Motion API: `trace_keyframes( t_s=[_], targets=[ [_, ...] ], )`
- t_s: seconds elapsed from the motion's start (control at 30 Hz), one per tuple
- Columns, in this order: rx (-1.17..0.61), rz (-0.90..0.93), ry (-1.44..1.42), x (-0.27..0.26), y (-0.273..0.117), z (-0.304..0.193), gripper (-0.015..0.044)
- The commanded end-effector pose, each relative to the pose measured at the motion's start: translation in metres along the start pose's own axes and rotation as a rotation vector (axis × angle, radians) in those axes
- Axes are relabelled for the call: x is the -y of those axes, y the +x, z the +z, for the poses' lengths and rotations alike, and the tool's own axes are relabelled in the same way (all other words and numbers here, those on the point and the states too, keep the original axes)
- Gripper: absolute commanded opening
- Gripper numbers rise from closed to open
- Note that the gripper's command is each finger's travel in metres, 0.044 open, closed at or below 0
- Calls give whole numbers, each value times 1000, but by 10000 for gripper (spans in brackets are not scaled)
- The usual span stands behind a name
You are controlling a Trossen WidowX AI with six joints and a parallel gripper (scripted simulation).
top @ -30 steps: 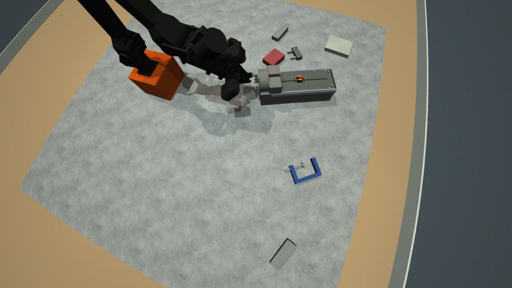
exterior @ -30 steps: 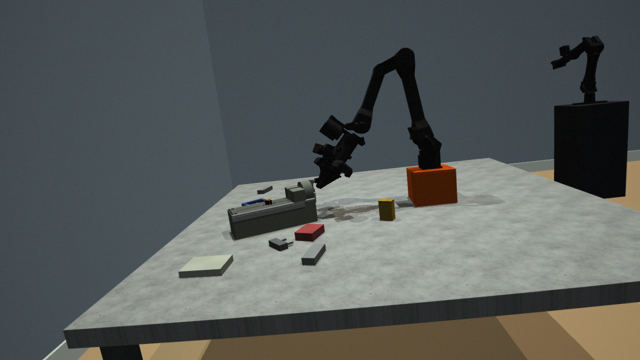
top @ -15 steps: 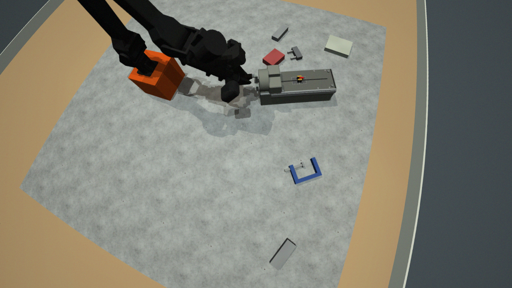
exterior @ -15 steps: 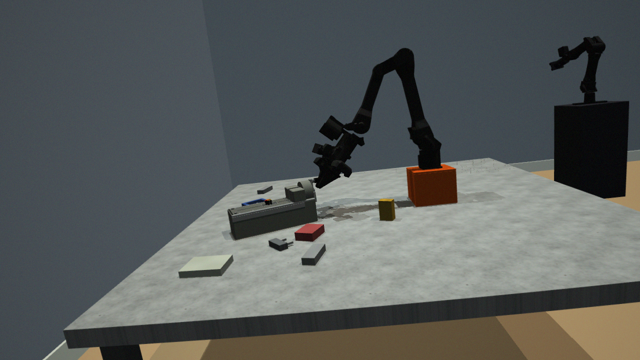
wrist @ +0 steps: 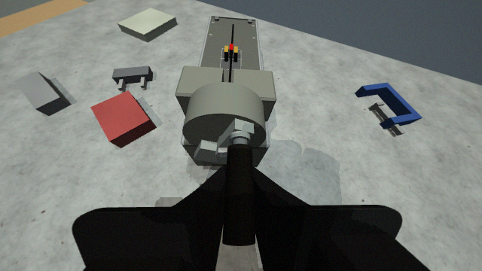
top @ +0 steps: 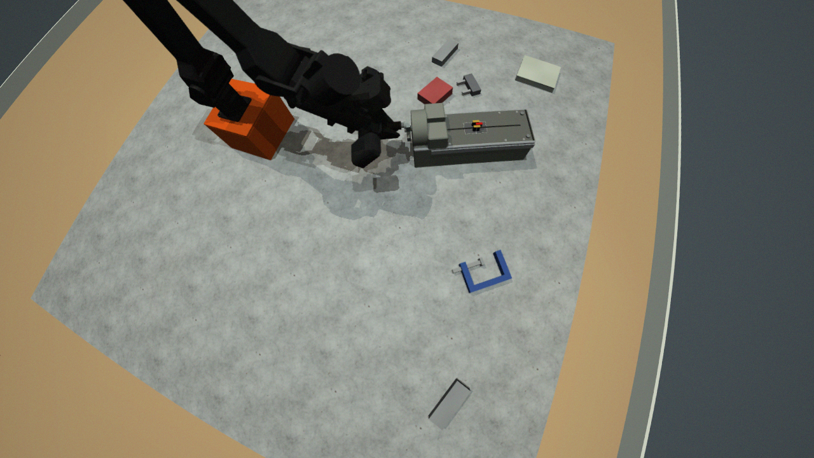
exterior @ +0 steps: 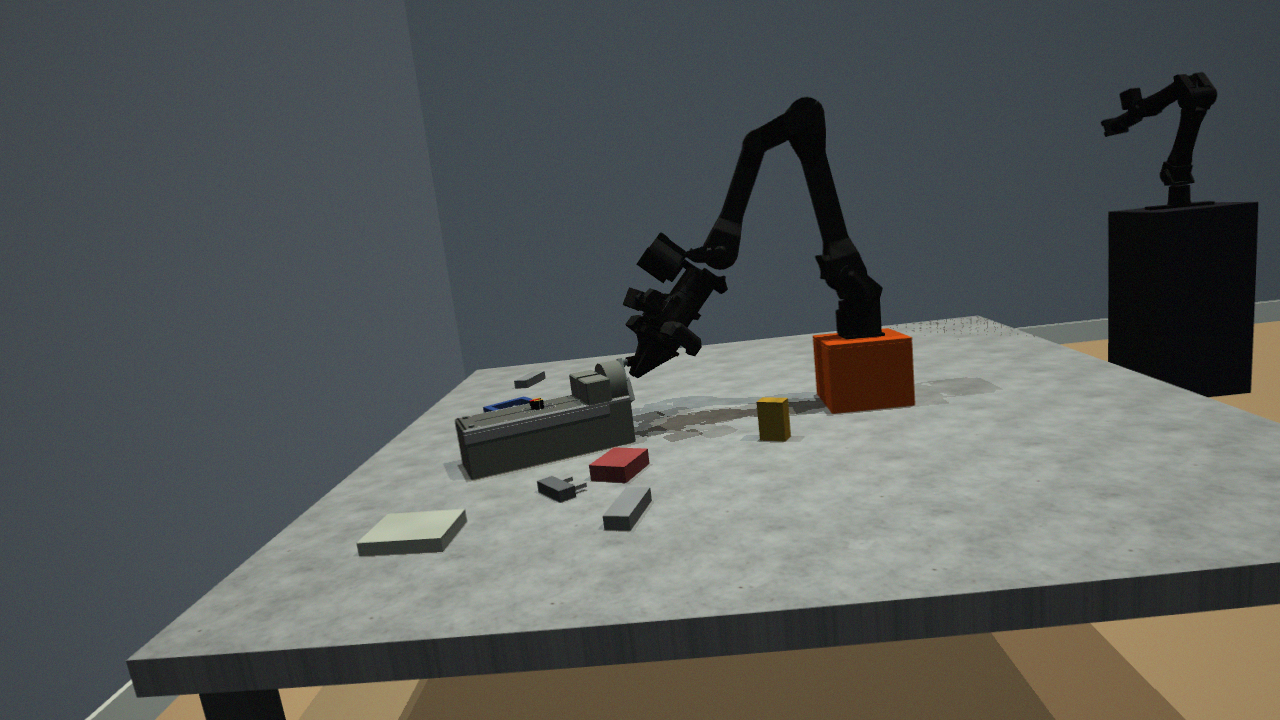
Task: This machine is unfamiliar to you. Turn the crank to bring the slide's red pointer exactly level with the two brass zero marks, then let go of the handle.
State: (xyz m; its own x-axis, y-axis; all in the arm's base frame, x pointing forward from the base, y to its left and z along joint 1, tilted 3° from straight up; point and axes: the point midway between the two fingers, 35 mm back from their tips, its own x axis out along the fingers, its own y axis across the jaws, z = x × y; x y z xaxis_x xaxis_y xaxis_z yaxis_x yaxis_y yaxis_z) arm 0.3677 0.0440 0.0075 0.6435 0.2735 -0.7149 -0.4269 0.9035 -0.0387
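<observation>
The end effector (top: pixel 398 130) (exterior: pixel 634 368) (wrist: pixel 237 169) is closed on the dark crank handle (wrist: pixel 239 211), at the end of the grey machine (top: pixel 472 139) (exterior: pixel 546 434) (wrist: pixel 226 98). The red pointer (top: pixel 478 123) (wrist: pixel 231 47) is between two brass marks (wrist: pixel 226 49), slightly beyond them toward the far end. The machine stands on the desk (top: pixel 284 273) (exterior: pixel 805 537) (wrist: pixel 309 113), near a red block (top: pixel 434 91) (exterior: pixel 619 463) (wrist: pixel 120 117).

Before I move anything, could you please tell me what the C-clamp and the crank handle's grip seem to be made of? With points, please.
C-clamp (top: pixel 489 283) (wrist: pixel 400 98): probably painted metal, its frame evenly blue, its screw bare grey.
Crank handle's grip (wrist: pixel 240 196): perhaps matte plastic, being dark and without highlights; rubber is possible.
</observation>
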Motion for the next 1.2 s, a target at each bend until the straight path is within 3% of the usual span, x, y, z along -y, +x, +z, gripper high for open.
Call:
trace_keyframes(
  t_s=[0.0, 1.17],
  targets=[
    [-3, -19, 3, 9, 2, -3, 0],
    [-4, -19, 3, 16, 31, -31, 0]
  ],
)
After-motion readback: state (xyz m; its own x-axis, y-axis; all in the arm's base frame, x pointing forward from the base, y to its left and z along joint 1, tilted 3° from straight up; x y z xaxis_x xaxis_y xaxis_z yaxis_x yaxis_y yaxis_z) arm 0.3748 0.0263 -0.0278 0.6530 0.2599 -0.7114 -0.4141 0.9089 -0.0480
